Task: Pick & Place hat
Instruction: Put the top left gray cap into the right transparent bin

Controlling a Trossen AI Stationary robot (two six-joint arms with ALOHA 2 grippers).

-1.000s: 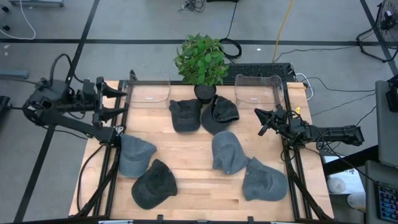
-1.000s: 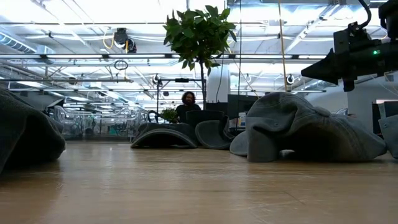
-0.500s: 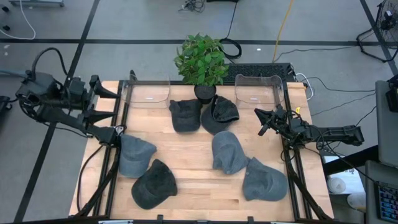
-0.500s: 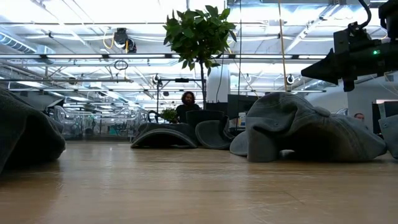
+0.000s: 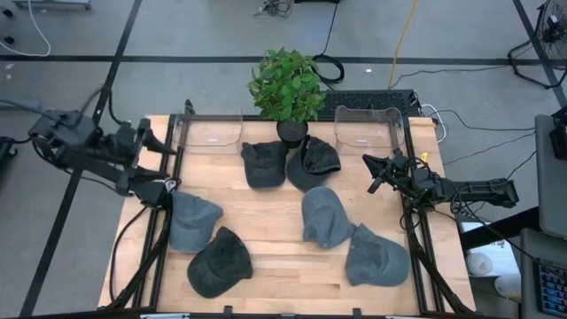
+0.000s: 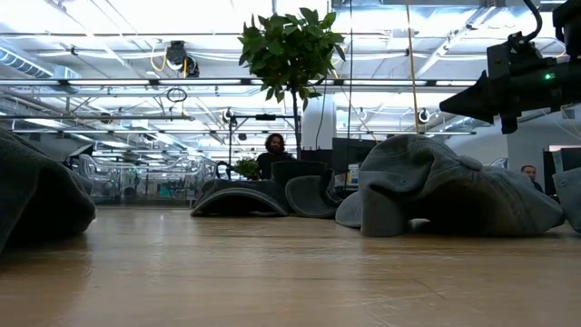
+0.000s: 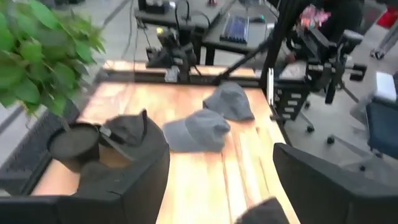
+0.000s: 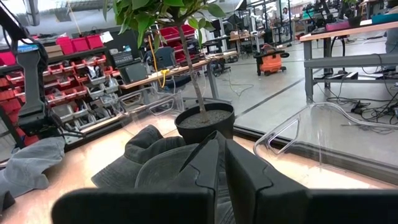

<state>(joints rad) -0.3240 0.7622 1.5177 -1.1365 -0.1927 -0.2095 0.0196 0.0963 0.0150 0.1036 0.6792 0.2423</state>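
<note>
Six grey hats on the wooden table, neither arm holding one.

Nearest the front edge lie a dark hat (image 5: 218, 262) and a lighter one (image 5: 376, 255); behind them a grey hat (image 5: 191, 221) near the left rail, brim toward the front, and another (image 5: 324, 216) lying lengthwise front to back. Farther back, two dark hats (image 5: 265, 163) (image 5: 313, 162) sit side by side, touching the potted plant (image 5: 286, 86). The left gripper (image 5: 158, 142) hangs over the table's left rear corner, jaws spread wide and empty; its wrist view shows two hats lying between the fingers (image 7: 140, 180). The right gripper (image 5: 374, 174), at the right rail, is clenched on nothing. The low view shows a person (image 6: 273, 151) seated beyond the table.
</note>
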